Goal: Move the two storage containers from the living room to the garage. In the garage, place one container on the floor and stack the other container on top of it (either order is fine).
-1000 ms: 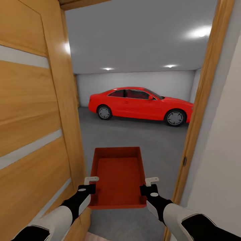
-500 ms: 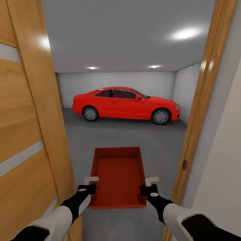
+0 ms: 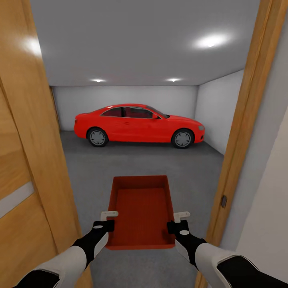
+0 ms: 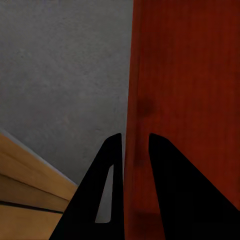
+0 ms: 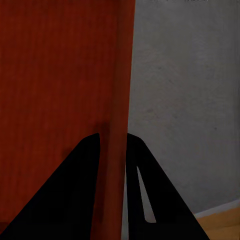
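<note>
Nearest to us, our left gripper [image 3: 106, 221] and right gripper [image 3: 179, 222] each pinch a long side wall of the orange-red storage container [image 3: 141, 212]. The wrist views show each pair of fingers [image 4: 112, 165] nearly closed, one inside and one outside the thin wall. We hold the container level in front of the trunk, above the dark grey floor [image 3: 140, 164], within the doorway. Its long axis points straight ahead, away from us into the garage; the open top faces up, and its far end leads.

The wooden door [image 3: 24, 160] stands close on our left and the door frame [image 3: 240, 132] close on our right. We judge the main risk to be a container corner or an elbow clipping either one if the base veers; a knock could pull the thin wall out of a grip.

Farther off, a red car [image 3: 138, 125] stands side-on before the pale back wall [image 3: 124, 96].
</note>
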Controlling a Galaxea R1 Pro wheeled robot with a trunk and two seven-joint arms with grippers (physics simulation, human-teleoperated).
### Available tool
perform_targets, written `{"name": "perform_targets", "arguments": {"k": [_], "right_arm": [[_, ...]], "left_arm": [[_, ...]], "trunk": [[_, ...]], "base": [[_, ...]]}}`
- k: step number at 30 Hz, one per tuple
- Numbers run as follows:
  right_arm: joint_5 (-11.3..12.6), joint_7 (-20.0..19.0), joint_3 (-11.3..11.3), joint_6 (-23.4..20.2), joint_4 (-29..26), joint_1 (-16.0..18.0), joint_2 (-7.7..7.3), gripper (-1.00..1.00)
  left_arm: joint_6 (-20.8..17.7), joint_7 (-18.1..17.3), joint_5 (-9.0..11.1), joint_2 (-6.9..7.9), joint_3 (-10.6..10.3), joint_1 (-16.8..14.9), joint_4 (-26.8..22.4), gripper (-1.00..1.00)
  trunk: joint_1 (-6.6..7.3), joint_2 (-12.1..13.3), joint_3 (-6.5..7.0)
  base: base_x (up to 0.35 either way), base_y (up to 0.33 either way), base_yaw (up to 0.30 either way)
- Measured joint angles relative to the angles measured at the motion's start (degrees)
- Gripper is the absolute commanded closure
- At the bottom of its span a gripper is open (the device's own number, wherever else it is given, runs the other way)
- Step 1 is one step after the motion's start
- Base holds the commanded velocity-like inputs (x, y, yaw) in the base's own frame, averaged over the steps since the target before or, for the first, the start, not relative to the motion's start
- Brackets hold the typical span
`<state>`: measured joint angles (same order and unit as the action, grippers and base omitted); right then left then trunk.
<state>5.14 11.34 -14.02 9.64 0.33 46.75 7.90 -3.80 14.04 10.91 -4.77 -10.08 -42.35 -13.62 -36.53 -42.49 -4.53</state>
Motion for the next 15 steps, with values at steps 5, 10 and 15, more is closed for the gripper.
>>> {"name": "perform_targets", "arguments": {"k": [5, 10, 15], "right_arm": [[0.0, 0.0, 0.0, 0.1, 0.0, 0.0, 0.00, 1.00], [0.0, 0.0, 0.1, 0.1, 0.0, 0.0, -0.01, 1.00], [0.0, 0.0, 0.1, 0.1, 0.0, 0.0, 0.00, 1.00]], "left_arm": [[0.0, 0.0, 0.0, 0.00, 0.0, 0.0, -0.1, 1.00], [0.0, 0.1, 0.1, 0.00, -0.1, 0.0, -0.1, 1.00], [0.0, 0.0, 0.1, 0.00, -0.1, 0.0, -0.1, 1.00]], "trunk": [[0.00, 0.0, 0.00], [0.00, 0.0, 0.00], [0.00, 0.0, 0.00]], "base": [[0.002, 0.002, -0.001], [0.000, 0.000, 0.000], [0.000, 0.000, -0.002]]}}
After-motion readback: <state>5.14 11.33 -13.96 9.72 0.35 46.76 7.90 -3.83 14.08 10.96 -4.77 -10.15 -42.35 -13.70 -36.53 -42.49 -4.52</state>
